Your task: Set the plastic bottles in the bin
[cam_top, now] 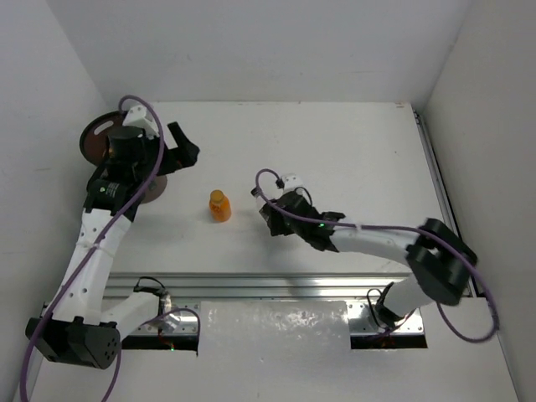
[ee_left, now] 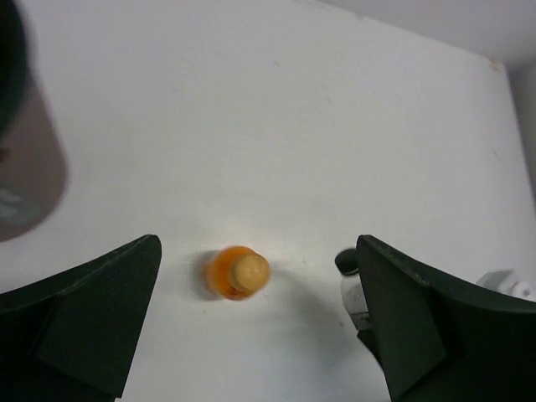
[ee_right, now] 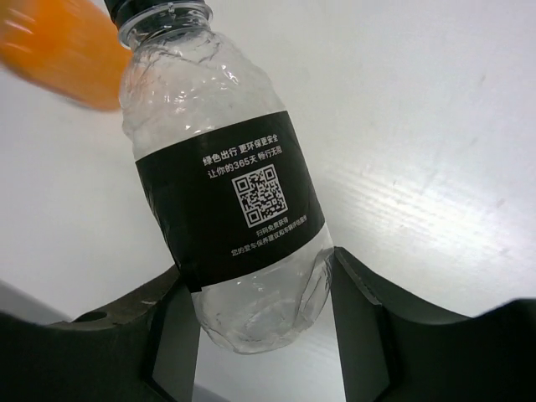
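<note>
Where the white table [cam_top: 352,151] spreads out between the pale walls, only two bottles are out on it, so let's run through it. Biggest thing first: the bin [cam_top: 94,138], dark brown and round, sits at the far left of the table, much of it hidden under the left arm. From the left wrist it shows as a brown blur at the picture's edge [ee_left: 29,167].

Over to the left gripper [ee_left: 258,251]: its two dark fingers are spread wide with nothing between them, hanging just beside the bin on its inner side [cam_top: 186,151] and looking down on the middle of the table.

Now the right gripper [ee_right: 255,276], stretched in from the right (elbow bent well out to the side) and reaching the table's centre [cam_top: 275,216]. Its jaws are clamped on the lower body of the clear bottle [ee_right: 230,209], black cap on top and a black label with white print and a square code. Whether the base touches the table, I cannot tell. The left wrist catches it too, half tucked behind its own finger [ee_left: 350,280].

Smallest of all, the orange bottle [cam_top: 219,205]: upright, pale cap up [ee_left: 239,272], free on the table, near the clear bottle and between it and the bin. Neither bottle is in the bin.
</note>
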`<move>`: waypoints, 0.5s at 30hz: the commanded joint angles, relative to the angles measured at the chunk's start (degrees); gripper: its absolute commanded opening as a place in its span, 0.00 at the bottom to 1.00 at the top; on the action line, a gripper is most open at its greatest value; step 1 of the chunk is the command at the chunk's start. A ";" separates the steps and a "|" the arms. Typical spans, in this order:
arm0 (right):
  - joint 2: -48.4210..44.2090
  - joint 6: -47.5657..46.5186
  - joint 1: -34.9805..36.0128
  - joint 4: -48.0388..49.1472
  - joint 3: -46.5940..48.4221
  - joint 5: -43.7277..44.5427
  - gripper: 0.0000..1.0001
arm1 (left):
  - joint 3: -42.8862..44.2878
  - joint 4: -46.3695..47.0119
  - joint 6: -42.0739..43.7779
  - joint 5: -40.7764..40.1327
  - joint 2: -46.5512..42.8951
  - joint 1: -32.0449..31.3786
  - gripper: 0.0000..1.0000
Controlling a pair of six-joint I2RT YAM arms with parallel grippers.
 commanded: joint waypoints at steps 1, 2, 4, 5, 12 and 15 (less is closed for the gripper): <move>-13.30 -12.56 -1.29 10.95 -3.09 -1.25 0.31 | -3.93 6.40 -2.13 18.55 0.04 -1.70 1.00; -15.52 -13.64 -1.73 10.87 -3.71 -3.79 0.31 | -4.91 8.24 -2.74 21.36 -0.22 -3.53 1.00; -19.83 -15.75 -3.22 12.00 -5.21 -8.28 0.31 | -7.10 13.77 -5.72 28.31 -0.75 -6.44 1.00; -23.33 -16.10 -3.75 11.75 -5.73 -9.52 0.31 | -7.64 15.88 -6.95 29.73 -0.84 -9.76 1.00; -35.14 -18.39 -4.37 13.41 -6.71 -19.54 0.31 | -6.85 25.73 -12.14 28.95 3.37 -24.81 1.00; -36.20 -19.44 -4.28 12.80 -5.48 -23.33 0.31 | -7.82 31.36 -14.87 31.58 5.31 -27.45 1.00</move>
